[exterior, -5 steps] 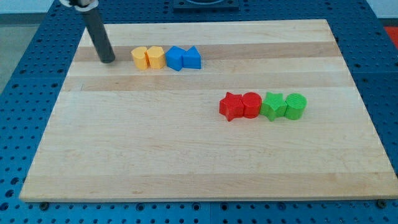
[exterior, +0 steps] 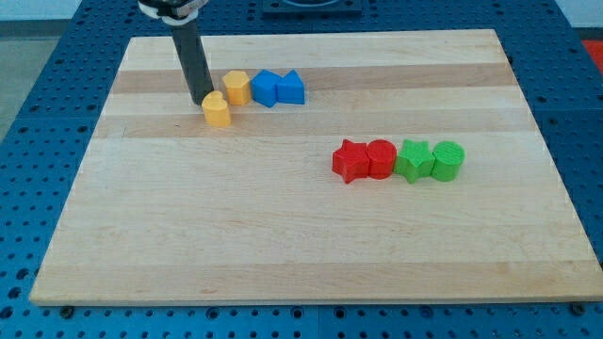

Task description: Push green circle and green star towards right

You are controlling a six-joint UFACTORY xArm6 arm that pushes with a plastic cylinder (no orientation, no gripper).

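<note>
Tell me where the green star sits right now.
The green star sits right of centre in the camera view, wedged between the red circle on its left and the green circle on its right.

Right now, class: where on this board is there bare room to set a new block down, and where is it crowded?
Bare wood runs along the view's bottom, below the red star, red circle, green star and green circle, and at the left below the yellow blocks. It is crowded at the top left, where my tip touches the nearer yellow block beside the blue blocks.
</note>
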